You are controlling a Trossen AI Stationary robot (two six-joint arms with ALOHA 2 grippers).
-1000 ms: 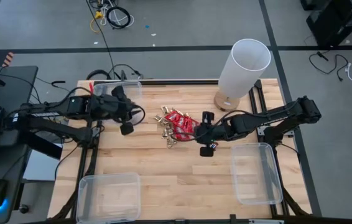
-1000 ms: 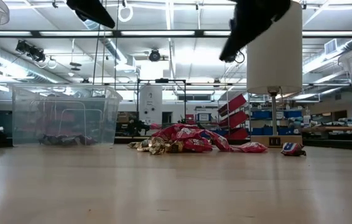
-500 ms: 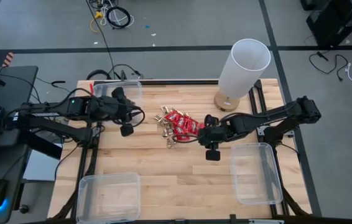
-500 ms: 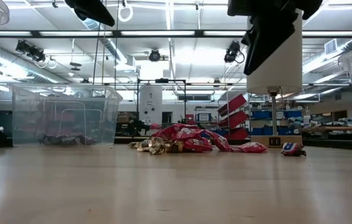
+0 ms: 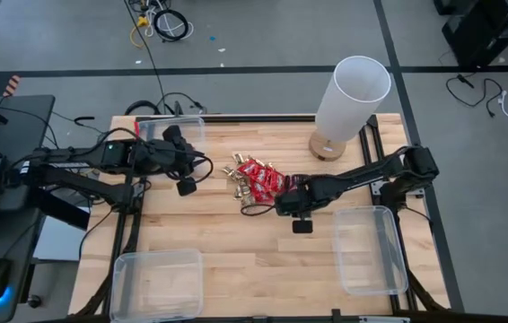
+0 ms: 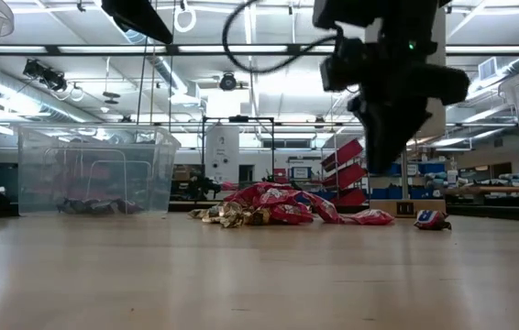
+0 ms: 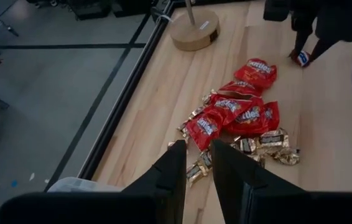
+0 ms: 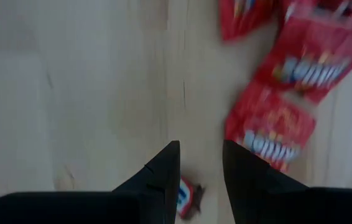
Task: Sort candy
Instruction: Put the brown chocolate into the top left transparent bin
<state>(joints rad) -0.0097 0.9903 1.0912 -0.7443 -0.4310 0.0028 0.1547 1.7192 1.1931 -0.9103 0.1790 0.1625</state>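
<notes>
Pointing toward the lamp (image 7: 193, 32): candy (image 7: 238, 118) heap's long axis (roughly).

Two dark jointed arms, looping black cables, tapered black fingers (image 8: 163, 180)

Right arm stretches in low from the right side, forearm angled across toward the middle, its hand (image 5: 301, 218) pointing down over the table (image 5: 218, 242). In its wrist view the 2 dark fingers (image 8: 163, 171) stand a narrow gap apart, nothing between them. Left arm reaches in from the left edge, elbow bent, hand (image 5: 185, 181) held high; its 2 fingers (image 7: 171, 168) also slightly parted and empty.
</notes>
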